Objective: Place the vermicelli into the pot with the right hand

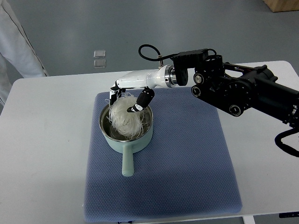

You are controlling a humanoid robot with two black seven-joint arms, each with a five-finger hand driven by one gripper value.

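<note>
White vermicelli (125, 117) hangs into the pale green pot (127, 140) on the blue mat (187, 154), pinched by the right hand (128, 100) fingers.

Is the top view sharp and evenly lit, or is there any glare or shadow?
Top view: sharp throughout; soft even light. The pot casts only a faint shadow on the blue mat; the noodles look slightly washed out under the right hand. No strong glare.

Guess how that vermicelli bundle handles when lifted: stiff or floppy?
Likely floppy: the vermicelli sags in a loose tangle over the pot. Probably light, held by just the right hand fingers. Thin strands may snag on the rim or slip free.
</note>
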